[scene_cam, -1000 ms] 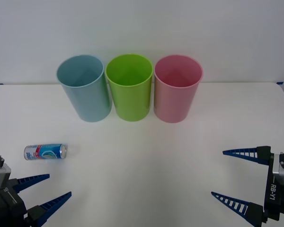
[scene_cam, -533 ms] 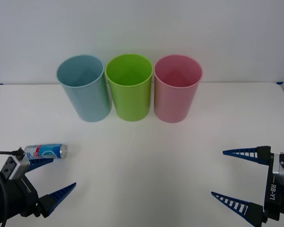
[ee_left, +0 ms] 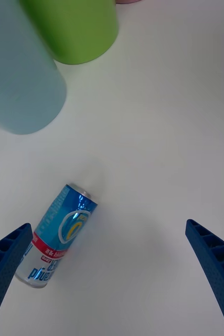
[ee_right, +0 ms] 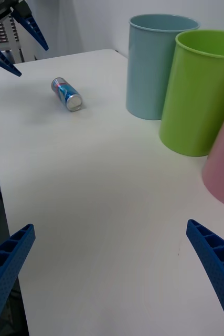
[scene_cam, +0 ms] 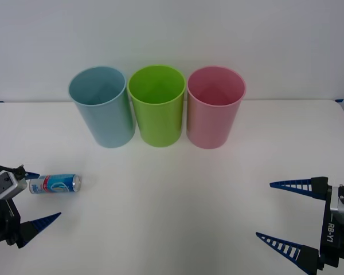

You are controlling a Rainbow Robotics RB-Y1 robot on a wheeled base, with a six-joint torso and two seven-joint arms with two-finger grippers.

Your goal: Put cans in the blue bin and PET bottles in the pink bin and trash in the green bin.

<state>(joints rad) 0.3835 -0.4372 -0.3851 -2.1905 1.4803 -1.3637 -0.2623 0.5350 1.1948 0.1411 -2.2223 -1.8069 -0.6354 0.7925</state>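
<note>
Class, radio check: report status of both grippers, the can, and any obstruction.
Left gripper open, beside can. Right gripper open, idle at table's right. Can on its side, ungrasped. Path to blue bin clear.

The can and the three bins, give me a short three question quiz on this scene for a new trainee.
1. True or false: the can lies on its side on the table.
2. Which bin stands between the other two? A: the blue bin. B: the green bin. C: the pink bin.
3. Fill in: the gripper nearest the can is the ____ gripper, its jaws open. The right gripper waits, also open.

Key: 1 true; 2 B; 3 left.
</note>
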